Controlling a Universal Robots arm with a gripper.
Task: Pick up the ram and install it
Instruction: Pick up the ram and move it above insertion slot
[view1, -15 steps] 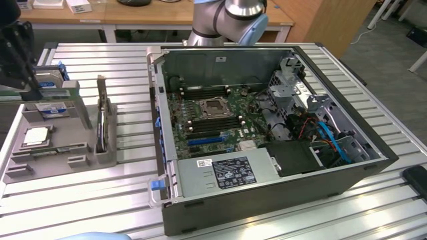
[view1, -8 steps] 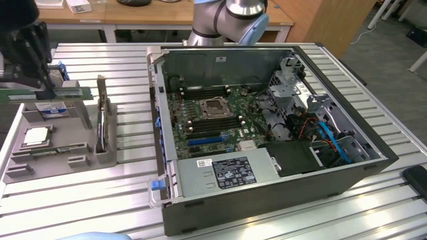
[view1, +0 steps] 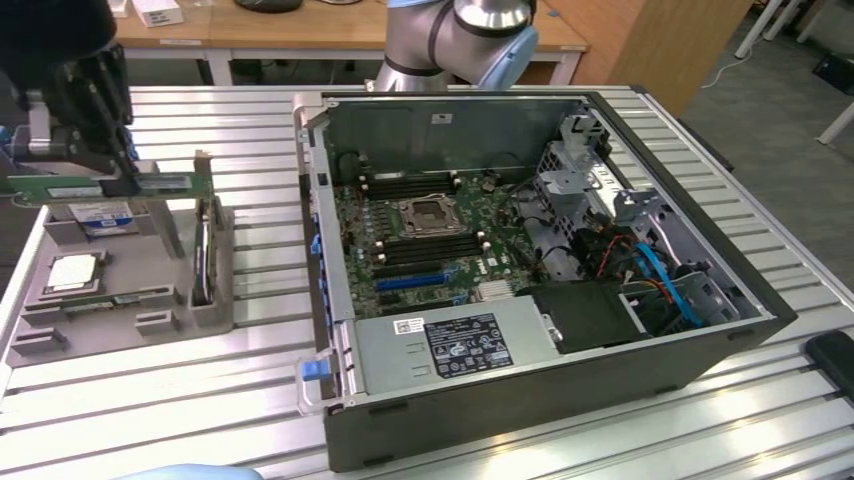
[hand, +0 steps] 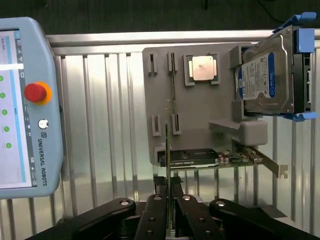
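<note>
Claw is pinched narrow on the ram, holding it above the grey holder and well apart from the open computer case. A good carry likely needs a firm grip and a level stick.

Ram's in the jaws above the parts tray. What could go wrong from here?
1. The ram hangs close to the graphics card standing in the tray; a sideways move might clip its bracket.
2. The jaws pinch only a short stretch of the long stick, so it may tilt and meet the memory slots askew.
3. The case wall stands between tray and motherboard; a low path could strike it.
</note>
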